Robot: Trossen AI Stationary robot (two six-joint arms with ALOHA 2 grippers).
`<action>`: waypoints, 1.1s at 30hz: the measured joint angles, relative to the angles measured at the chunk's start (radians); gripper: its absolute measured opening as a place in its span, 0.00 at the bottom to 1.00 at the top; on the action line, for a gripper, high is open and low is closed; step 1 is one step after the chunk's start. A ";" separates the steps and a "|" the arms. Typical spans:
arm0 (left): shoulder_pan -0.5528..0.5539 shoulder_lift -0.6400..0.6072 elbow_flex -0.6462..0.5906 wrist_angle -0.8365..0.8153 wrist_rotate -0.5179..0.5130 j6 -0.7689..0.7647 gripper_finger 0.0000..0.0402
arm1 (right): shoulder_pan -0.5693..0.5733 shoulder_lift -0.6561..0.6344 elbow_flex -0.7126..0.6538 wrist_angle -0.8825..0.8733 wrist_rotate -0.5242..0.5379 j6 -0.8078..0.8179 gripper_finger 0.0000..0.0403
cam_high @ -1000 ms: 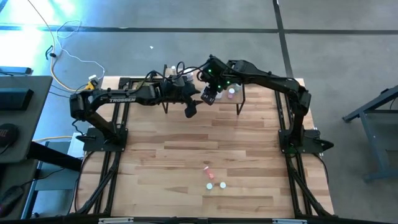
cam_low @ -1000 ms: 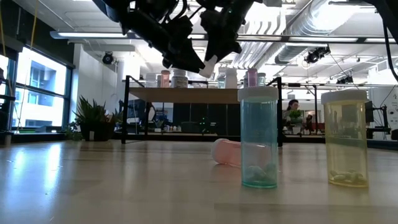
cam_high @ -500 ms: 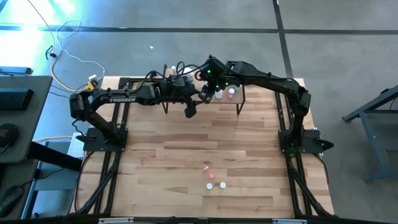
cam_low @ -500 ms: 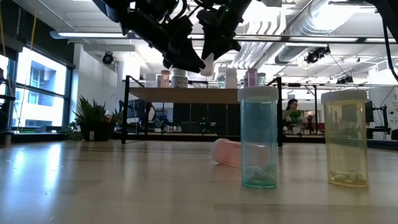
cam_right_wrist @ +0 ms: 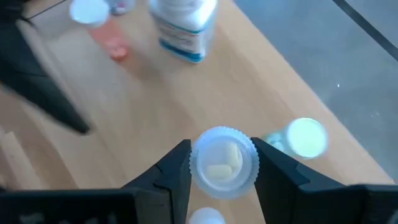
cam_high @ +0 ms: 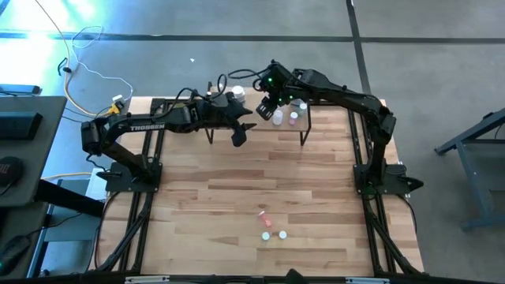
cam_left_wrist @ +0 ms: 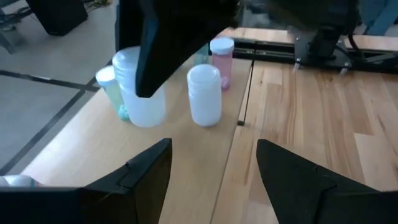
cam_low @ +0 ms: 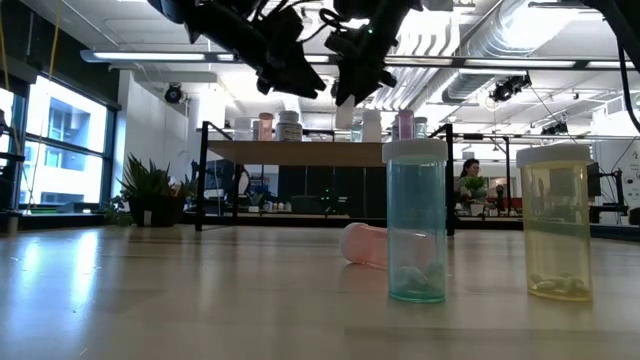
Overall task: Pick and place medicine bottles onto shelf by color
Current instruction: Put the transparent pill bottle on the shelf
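Between the right claw's [cam_right_wrist: 222, 163] fingers, a white-capped bottle [cam_right_wrist: 223, 160] above the shelf [cam_right_wrist: 261, 93].

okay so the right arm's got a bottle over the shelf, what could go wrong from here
The right end effector holds a white-capped bottle above the shelf, which already carries bottles: setting it down could knock the green-tinted one close by. The left end effector is open over the same shelf, so the arms might collide.

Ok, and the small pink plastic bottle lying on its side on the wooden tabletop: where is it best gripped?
Probably across the middle of its round body, coming straight down. The small pink plastic bottle lies flat, so its cap faces sideways, and the upright teal plastic bottle stands close in front, crowding a low approach.
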 joint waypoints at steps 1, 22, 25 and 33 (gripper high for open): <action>0.000 -0.006 0.000 0.000 0.000 0.000 0.56 | -0.006 0.000 0.000 -0.001 0.000 0.000 0.32; -0.003 -0.140 0.000 -0.007 0.000 -0.010 0.56 | -0.006 0.049 0.000 -0.011 -0.034 0.007 0.32; -0.003 -0.140 0.000 -0.007 0.000 -0.010 0.56 | -0.003 0.056 0.000 -0.018 -0.034 0.008 0.32; -0.003 -0.140 0.000 -0.015 0.000 -0.010 0.56 | -0.003 0.064 0.000 -0.030 -0.031 0.007 0.32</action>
